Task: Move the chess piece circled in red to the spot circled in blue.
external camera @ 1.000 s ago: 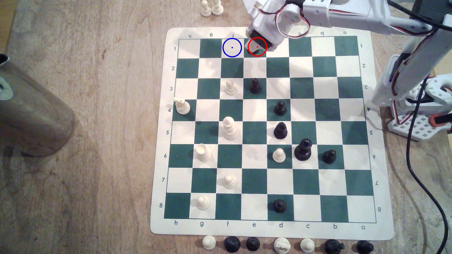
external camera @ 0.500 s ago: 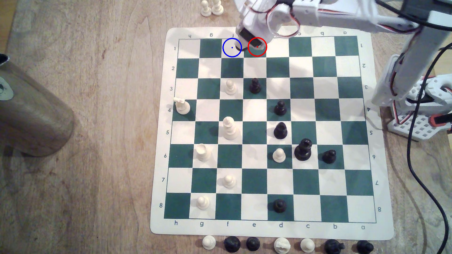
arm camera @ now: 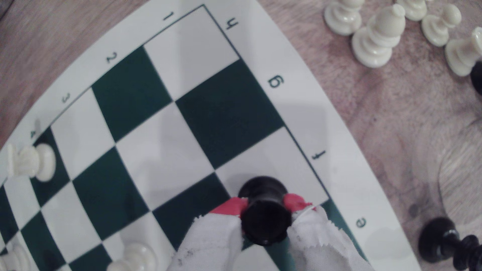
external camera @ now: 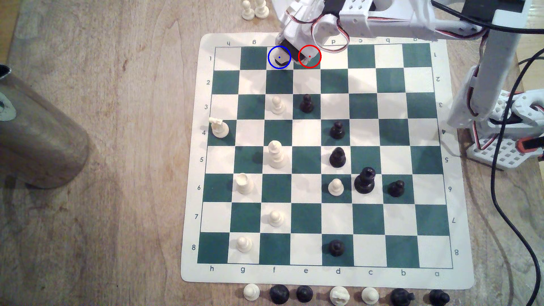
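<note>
A wooden table (external camera: 117, 147) with a pale brown grain carries everything. A green and cream chess mat (external camera: 323, 279) lies flat on it, with letters and numbers printed along its border. Beside the mat's near edge in the exterior view, a row of white and black chess pieces (external camera: 338, 295) stands on the bare wood. More white and black pieces stand on the wood past the far edge of the mat. At the exterior view's left a brown cylinder (external camera: 38, 147) rests on the table. At the exterior view's right the white base of the arm (external camera: 500, 150) sits on the wood, and a black cable (external camera: 506, 211) runs near it.
</note>
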Robot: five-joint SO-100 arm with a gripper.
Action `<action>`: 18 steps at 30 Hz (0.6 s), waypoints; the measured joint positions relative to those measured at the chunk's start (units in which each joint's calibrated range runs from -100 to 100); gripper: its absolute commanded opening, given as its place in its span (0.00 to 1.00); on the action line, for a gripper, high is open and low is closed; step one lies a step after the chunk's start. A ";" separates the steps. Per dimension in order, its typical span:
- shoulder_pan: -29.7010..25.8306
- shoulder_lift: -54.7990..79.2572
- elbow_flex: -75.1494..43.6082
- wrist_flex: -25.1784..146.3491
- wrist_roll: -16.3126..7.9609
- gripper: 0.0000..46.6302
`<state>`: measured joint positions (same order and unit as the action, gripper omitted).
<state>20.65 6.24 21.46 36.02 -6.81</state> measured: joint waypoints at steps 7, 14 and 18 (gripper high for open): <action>0.00 1.34 0.00 -0.56 0.00 0.02; 0.00 1.34 0.00 -1.51 0.00 0.02; 0.00 1.84 -0.09 -1.83 0.00 0.02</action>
<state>20.65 8.09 21.37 34.18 -6.81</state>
